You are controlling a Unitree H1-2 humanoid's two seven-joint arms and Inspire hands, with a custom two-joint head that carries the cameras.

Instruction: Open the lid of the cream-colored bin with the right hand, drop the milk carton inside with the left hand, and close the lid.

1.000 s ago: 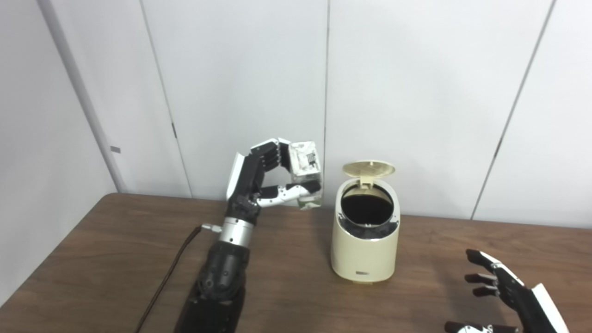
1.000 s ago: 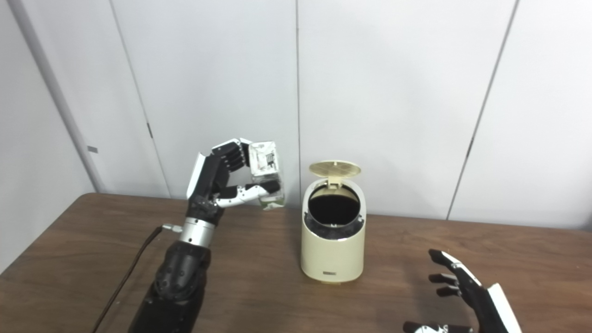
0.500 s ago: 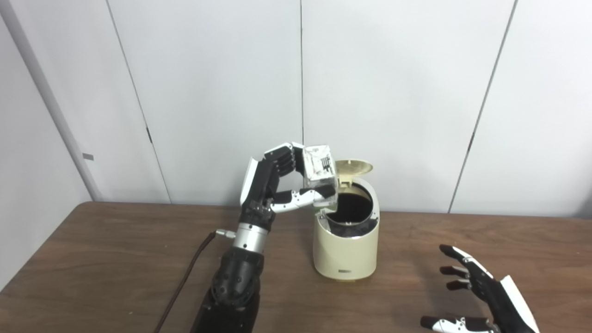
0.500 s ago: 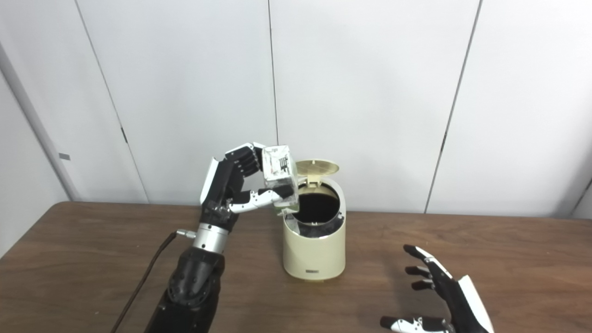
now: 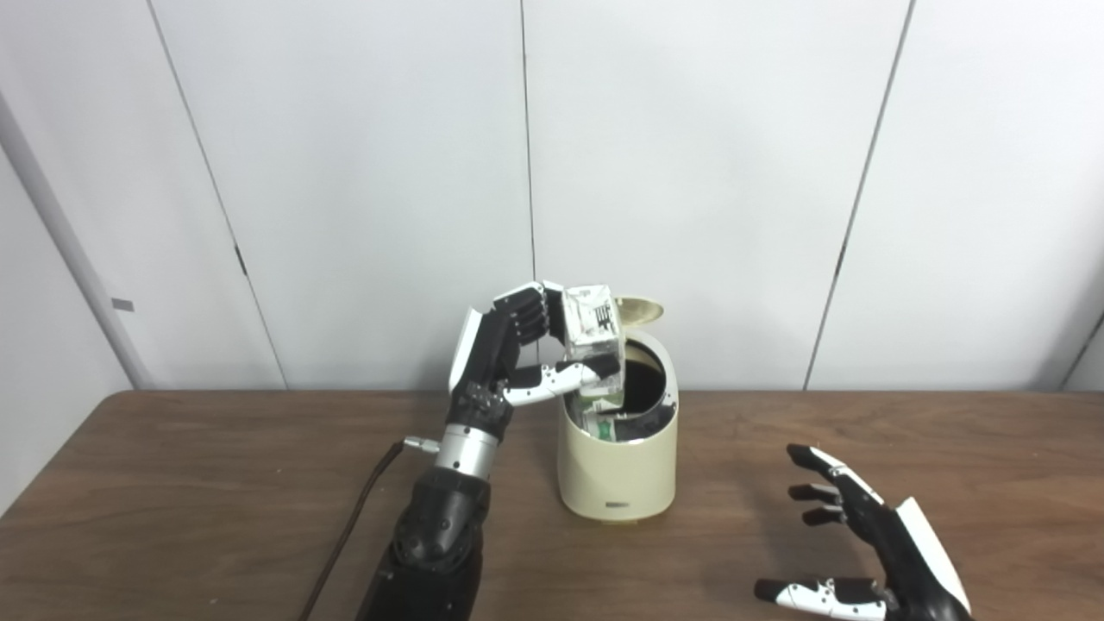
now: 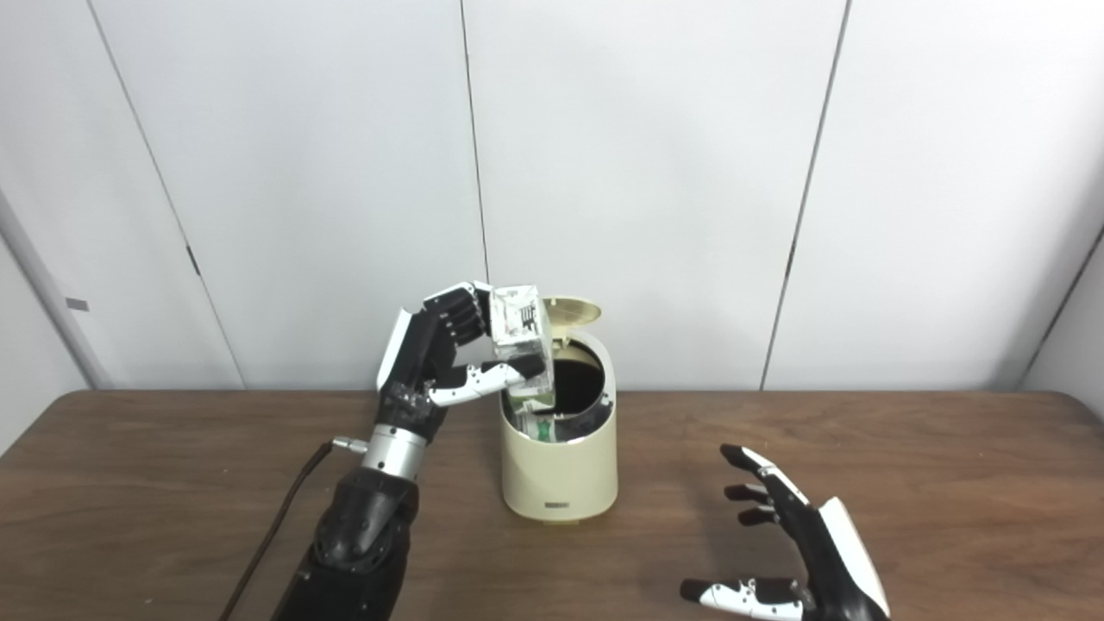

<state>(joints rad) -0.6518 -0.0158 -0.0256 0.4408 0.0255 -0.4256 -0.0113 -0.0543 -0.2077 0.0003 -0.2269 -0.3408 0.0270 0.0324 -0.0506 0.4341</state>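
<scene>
1. Nearest the camera, the black-and-white right hand [image 5: 871, 552] hovers over the brown wooden table [image 5: 207, 483], fingers spread, empty.
2. Mid-table, the cream-colored cylindrical bin [image 5: 617, 466] stands with its round hinged lid [image 5: 636, 306] raised.
3. Above the bin's left rim, the left hand [image 5: 517, 358] pinches the white printed milk carton [image 5: 593, 332] between fingers and thumb, its base entering the opening.
4. Judged light, crushable cardboard; best held across its flat sides.

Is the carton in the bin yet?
Partly. The carton, gripped by the left hand, has its lower end inside the bin mouth; lid up.
</scene>
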